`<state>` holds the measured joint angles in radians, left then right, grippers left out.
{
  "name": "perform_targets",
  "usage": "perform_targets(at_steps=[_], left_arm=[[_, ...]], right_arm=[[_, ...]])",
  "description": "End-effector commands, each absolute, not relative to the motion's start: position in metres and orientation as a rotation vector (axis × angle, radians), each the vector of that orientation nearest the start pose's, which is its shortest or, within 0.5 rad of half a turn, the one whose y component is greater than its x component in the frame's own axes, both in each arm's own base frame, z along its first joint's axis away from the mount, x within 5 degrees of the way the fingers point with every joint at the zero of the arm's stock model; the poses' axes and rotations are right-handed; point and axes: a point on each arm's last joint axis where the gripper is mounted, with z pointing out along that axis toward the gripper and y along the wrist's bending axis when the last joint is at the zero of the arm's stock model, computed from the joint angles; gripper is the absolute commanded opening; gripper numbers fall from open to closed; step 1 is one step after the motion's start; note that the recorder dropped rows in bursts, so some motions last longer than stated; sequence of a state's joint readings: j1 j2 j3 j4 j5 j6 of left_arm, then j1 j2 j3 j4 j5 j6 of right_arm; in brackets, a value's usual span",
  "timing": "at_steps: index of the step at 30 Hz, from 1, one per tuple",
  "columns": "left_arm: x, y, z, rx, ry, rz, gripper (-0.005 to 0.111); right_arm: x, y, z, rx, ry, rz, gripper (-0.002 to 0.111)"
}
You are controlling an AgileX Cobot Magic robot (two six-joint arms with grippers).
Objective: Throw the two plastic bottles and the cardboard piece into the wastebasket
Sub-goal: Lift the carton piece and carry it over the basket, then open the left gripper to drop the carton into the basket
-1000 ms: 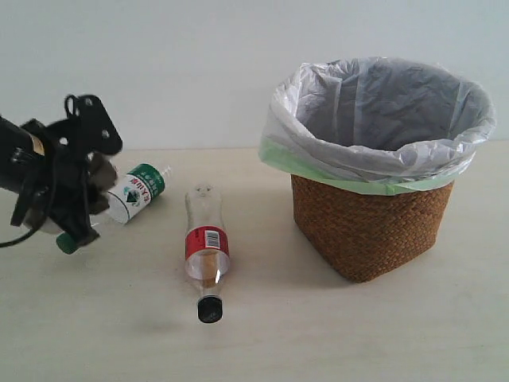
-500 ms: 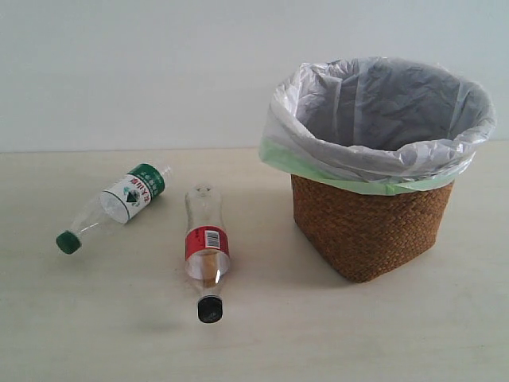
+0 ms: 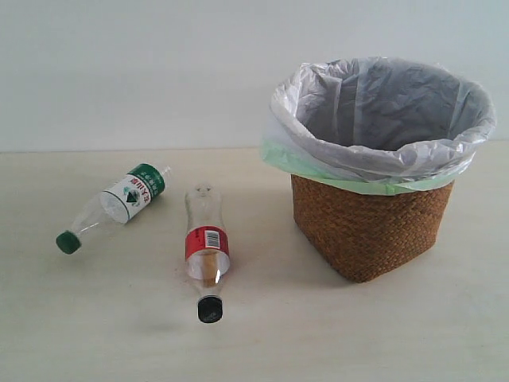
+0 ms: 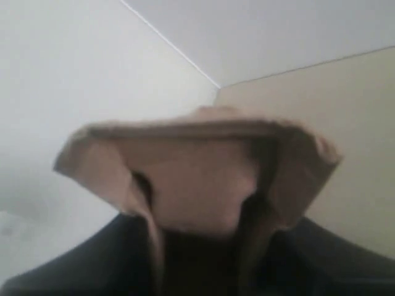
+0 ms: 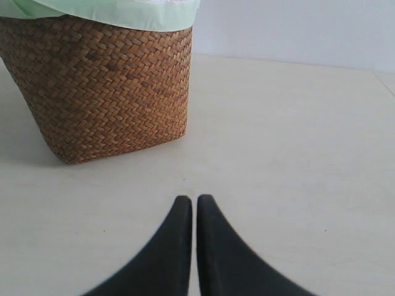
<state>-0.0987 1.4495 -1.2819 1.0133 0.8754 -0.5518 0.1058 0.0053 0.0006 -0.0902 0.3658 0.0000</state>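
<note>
The green-capped bottle (image 3: 119, 205) with its green-and-white label lies on its side at the table's left. Beside it lies the black-capped bottle (image 3: 205, 247) with the red label, cap towards the front. The wastebasket (image 3: 370, 227), brown wicker with a crinkled bag liner, stands at the right. In the blurred left wrist view, the beige cardboard piece (image 4: 203, 166) fills the middle, with my left gripper (image 4: 200, 246) shut on it. My right gripper (image 5: 194, 200) is shut on nothing, low over the table near the wastebasket (image 5: 105, 92). Neither arm shows in the exterior view.
Behind the table is a plain pale wall (image 3: 159, 72). The left wrist view looks past the cardboard at a corner where the pale walls meet the table top.
One second ago my left arm was at the exterior view's left edge, by the green-capped bottle. It has since gone out of that view. The bottles and wastebasket have not moved.
</note>
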Motion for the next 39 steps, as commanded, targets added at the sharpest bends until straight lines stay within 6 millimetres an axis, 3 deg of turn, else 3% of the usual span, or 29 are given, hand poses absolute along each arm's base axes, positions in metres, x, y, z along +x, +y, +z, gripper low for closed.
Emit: perform_targets(at_steps=[1, 6, 13, 18, 21, 24, 26, 29, 30, 31, 32, 33, 35, 39], left_arm=[[0.321, 0.038, 0.386, -0.124, 2.226, 0.558, 0.004], [0.325, 0.047, 0.391, -0.159, 2.252, 0.434, 0.004], [0.332, 0.054, 0.378, -0.132, 2.315, 0.534, 0.004], [0.349, 0.051, 0.342, -0.145, 2.43, 0.487, 0.004], [0.367, 0.03, 0.313, -0.075, 2.492, 0.303, 0.004], [0.386, -0.024, 0.293, 0.126, 2.466, -0.009, 0.004], [0.395, -0.075, 0.294, 0.246, 2.38, -0.264, 0.004], [0.403, -0.151, 0.323, 0.436, 2.245, -0.647, 0.013], [0.403, -0.17, 0.334, 0.483, 2.203, -0.734, 0.02], [0.404, -0.196, 0.349, 0.535, 2.142, -0.828, 0.034], [0.403, -0.212, 0.359, 0.57, 2.102, -0.868, 0.047], [0.399, -0.246, 0.376, 0.635, 2.028, -0.918, 0.078], [0.389, -0.286, 0.386, 0.8, 1.946, -0.908, 0.109], [0.386, -0.305, 0.381, 0.865, 1.967, -0.736, 0.104]], right_arm=[[0.053, 0.002, 0.181, -0.149, 1.838, -0.018, 0.0], [0.053, 0.002, 0.181, -0.149, 1.838, -0.018, 0.0], [0.053, 0.002, 0.181, -0.149, 1.838, -0.018, 0.0], [0.053, 0.002, 0.181, -0.149, 1.838, -0.018, 0.0], [0.053, 0.002, 0.181, -0.149, 1.838, -0.018, 0.0], [0.053, 0.002, 0.181, -0.149, 1.838, -0.018, 0.0], [0.053, 0.002, 0.181, -0.149, 1.838, -0.018, 0.0], [0.053, 0.002, 0.181, -0.149, 1.838, -0.018, 0.0], [0.053, 0.002, 0.181, -0.149, 1.838, -0.018, 0.0], [0.053, 0.002, 0.181, -0.149, 1.838, -0.018, 0.0], [0.053, 0.002, 0.181, -0.149, 1.838, -0.018, 0.0], [0.053, 0.002, 0.181, -0.149, 1.838, -0.018, 0.0], [0.053, 0.002, 0.181, -0.149, 1.838, -0.018, 0.0], [0.053, 0.002, 0.181, -0.149, 1.838, -0.018, 0.0]])
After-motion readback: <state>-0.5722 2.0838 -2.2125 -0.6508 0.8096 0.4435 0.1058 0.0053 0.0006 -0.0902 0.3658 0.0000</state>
